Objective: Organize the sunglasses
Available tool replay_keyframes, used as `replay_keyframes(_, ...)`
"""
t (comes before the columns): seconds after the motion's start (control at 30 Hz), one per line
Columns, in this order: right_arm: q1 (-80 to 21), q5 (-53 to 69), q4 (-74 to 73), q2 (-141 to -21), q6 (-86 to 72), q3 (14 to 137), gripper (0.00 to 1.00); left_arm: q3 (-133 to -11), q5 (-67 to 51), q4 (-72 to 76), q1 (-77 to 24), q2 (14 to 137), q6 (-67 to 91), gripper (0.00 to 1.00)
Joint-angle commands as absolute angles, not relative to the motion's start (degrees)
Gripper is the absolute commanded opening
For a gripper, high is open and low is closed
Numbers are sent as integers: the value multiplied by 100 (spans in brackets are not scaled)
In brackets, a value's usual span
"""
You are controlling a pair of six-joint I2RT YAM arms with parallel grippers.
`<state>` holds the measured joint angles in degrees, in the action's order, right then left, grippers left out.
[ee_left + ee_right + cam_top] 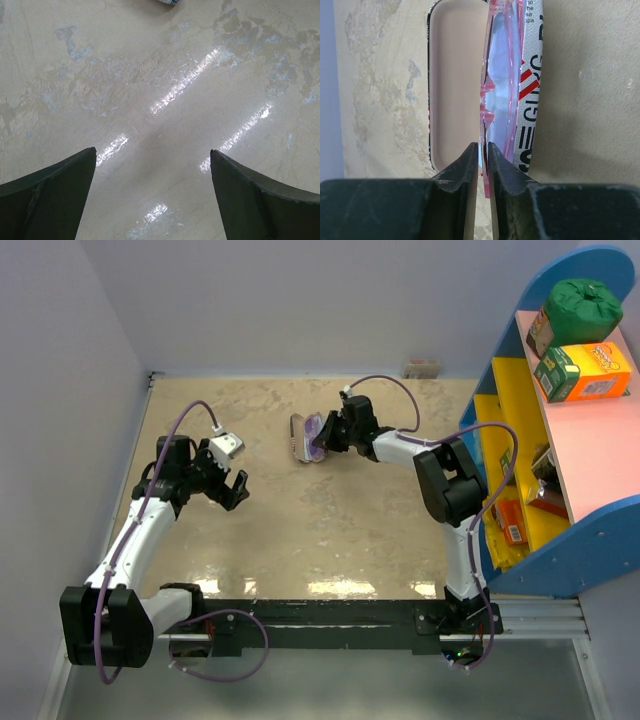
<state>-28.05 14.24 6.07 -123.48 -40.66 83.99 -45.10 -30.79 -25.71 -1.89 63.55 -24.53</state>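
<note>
My right gripper [322,439] [483,146] is shut on the sunglasses [499,85], pink translucent frame with pale lenses, held edge-on over the open flag-print case [452,85]. In the top view the sunglasses [316,436] sit at the case [300,439] at the far middle of the table. The case's pale lining shows to the left of the glasses, its printed lid to the right. My left gripper [232,487] [152,152] is open and empty above bare table at the left.
A blue and yellow shelf unit [560,420] stands at the right with a green bag [582,302], an orange box [590,372] and other items. Walls close the left and far sides.
</note>
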Motion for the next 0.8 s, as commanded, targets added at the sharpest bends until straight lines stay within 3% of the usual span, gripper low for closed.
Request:
replay_keyframes(0.0,-2769,1397,791,-12138,-4087,8508,19,-4465,-3103,-2347,-123,6346,-2391,100)
replay_keyframes(0.4,-2769,1292,712,-11971,-3999,8499,20,-4465,-3094,-2329,-123,6337,-2399,100)
replay_keyframes(0.77,-2777,1072,642,-11725,-3920,8411,9,-4465,-3094,-2347,-123,6319,-2391,100)
